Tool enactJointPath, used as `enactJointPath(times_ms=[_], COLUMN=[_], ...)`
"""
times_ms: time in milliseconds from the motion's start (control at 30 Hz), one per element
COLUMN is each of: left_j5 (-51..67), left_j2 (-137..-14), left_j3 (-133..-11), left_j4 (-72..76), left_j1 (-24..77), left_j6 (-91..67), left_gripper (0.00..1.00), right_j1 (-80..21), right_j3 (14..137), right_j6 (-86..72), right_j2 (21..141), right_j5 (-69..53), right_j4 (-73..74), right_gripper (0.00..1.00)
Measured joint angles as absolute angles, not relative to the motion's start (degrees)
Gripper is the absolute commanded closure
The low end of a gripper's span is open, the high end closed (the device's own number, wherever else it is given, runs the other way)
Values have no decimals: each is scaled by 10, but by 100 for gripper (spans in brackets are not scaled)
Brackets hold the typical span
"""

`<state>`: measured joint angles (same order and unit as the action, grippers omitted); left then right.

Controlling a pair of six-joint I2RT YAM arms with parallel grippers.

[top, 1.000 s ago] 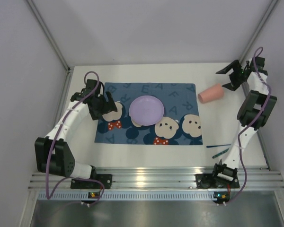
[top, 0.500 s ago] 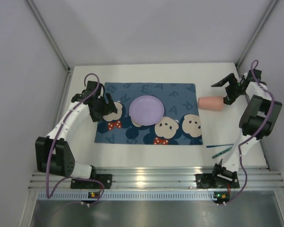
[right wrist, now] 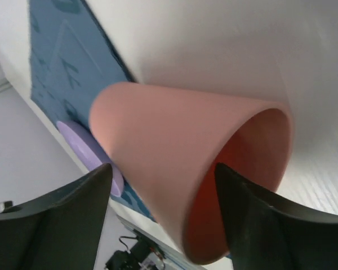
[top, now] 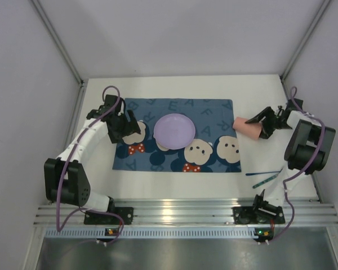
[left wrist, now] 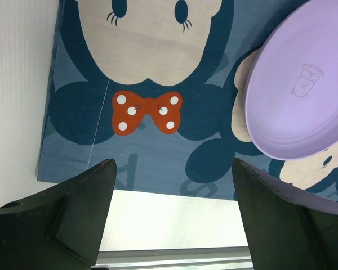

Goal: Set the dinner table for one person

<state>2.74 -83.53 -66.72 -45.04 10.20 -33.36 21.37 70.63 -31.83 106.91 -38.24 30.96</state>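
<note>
On the white dinner table (top: 174,87) lies a blue bear placemat (top: 214,109) with a purple plate (top: 174,130) at its middle. A pink cup (top: 245,127) lies on its side just right of the placemat. My right gripper (top: 258,126) is low at the cup's open end, jaws open and straddling it. In the right wrist view the cup (right wrist: 174,129) fills the space between the jaws of that gripper (right wrist: 162,169); one finger is outside the wall, the other in front of the mouth. My left gripper (top: 127,125) hovers open and empty over the placemat's left part (left wrist: 158,140), beside the plate (left wrist: 304,84).
Two thin teal utensils (top: 266,178) lie on the table near the right arm's base. Metal frame posts and side walls stand close to both arms. The aluminium rail runs along the near edge.
My right gripper has swung down and toward me to the cup, and its jaws have narrowed around it. The cup has shifted nearer and turned. The left arm has barely moved.
</note>
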Motion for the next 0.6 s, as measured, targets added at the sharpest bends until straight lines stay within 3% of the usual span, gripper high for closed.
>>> enactJointPath(times_ms=[67, 100, 267, 367, 433, 600], left_j5=[28, 28, 29, 29, 30, 32], left_j2=[-835, -835, -827, -815, -808, -804], left_j3=[-668, -668, -667, -667, -667, -662], left_j4=[-451, -451, -453, -456, -456, -456], left_j1=[102, 102, 102, 102, 102, 102], left_j6=[-331, -330, -325, -324, -325, -324], left_gripper=[12, 12, 12, 12, 12, 12], right_j1=[211, 210, 202, 197, 195, 162], right_j3=[685, 682, 690, 718, 745, 903], right_j6=[-317, -319, -321, -314, -305, -270], right_j2=[1069, 1069, 1049, 1030, 1022, 1029], right_j5=[-391, -399, -424, -393, -352, -229], right_j4=[307, 307, 280, 292, 316, 440], right_gripper=[47, 58, 78, 88, 100, 100])
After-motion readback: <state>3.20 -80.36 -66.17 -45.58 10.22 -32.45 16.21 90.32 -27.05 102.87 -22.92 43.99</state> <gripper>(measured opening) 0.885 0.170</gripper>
